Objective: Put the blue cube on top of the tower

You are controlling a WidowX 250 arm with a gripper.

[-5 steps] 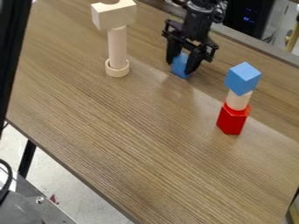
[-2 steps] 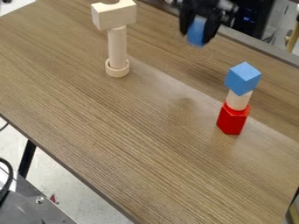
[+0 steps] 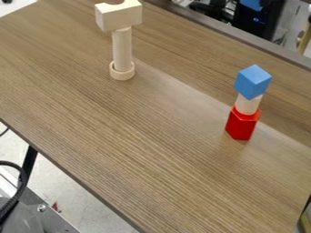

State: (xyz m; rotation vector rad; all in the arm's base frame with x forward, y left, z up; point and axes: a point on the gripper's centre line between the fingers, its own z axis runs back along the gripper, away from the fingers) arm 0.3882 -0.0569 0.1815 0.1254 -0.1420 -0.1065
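At the top edge, right of centre, the blue cube (image 3: pixel 251 4) hangs high above the table's far side, partly cut off by the edge. My gripper (image 3: pixel 252 2) is up there with it, shut on the cube, its dark shape hard to tell from the black background. The tower on the right has a red block (image 3: pixel 242 124) at the bottom, a pale wooden cylinder (image 3: pixel 248 104) on that, and another blue cube (image 3: pixel 253 82) resting tilted on top.
To the upper left stands a second stack: a wooden ring (image 3: pixel 122 72) around the foot of a tall cylinder (image 3: pixel 122 48), topped by a notched wooden block (image 3: pixel 119 16). The wooden table (image 3: pixel 152 136) has a dark rail along its far edge.
My gripper has lifted the blue cube off the table and carried it up and to the right, to the top edge. Both stacks stand unchanged; a black cable at lower left has shifted.
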